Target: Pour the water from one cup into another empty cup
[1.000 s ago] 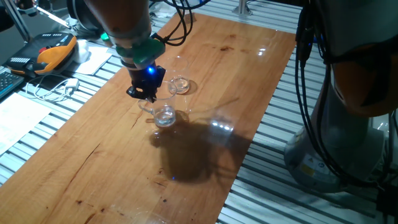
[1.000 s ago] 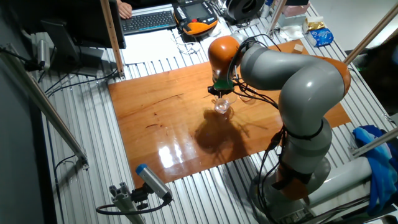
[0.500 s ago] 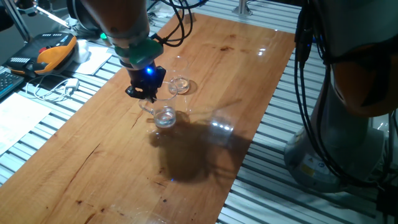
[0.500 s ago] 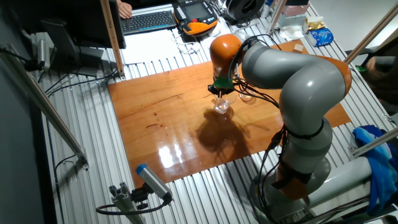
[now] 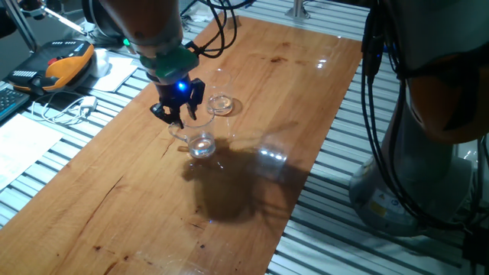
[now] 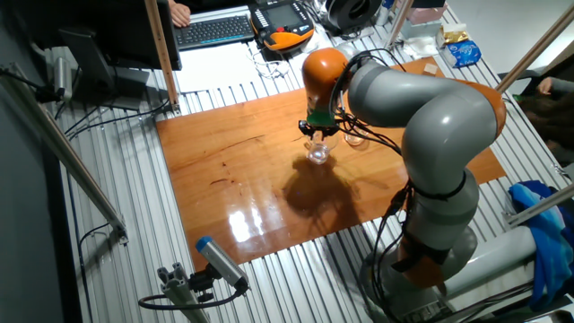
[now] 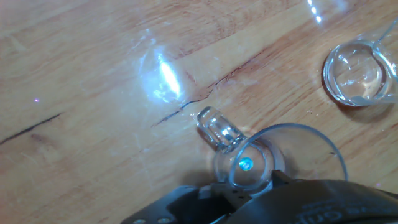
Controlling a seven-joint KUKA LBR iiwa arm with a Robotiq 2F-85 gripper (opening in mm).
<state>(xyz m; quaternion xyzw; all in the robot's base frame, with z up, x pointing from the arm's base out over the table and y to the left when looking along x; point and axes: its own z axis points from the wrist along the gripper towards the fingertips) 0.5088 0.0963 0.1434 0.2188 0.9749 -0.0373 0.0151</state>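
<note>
Mug [image 5: 200, 140] stands mid-table [image 5: 114, 198], tumbler [image 5: 220, 104] just beside it; gripper [image 5: 177, 116] hangs over the mug's handle side, jaws look spread and empty. Glass is rigid, slick, breakable, and light with so little water. I'd grip the handle [image 7: 217, 129] or the rim wall.

Worktop [image 5: 252, 92]: varnished wood, glossy, reflecting lamps, with dark cracks in the grain. Mug [image 7: 261, 155] and tumbler [image 7: 359, 73]: clear smooth glass. Claw [image 5: 177, 114]: matt black plastic. Surrounding bench [image 5: 69, 164]: ribbed bare metal.
</note>
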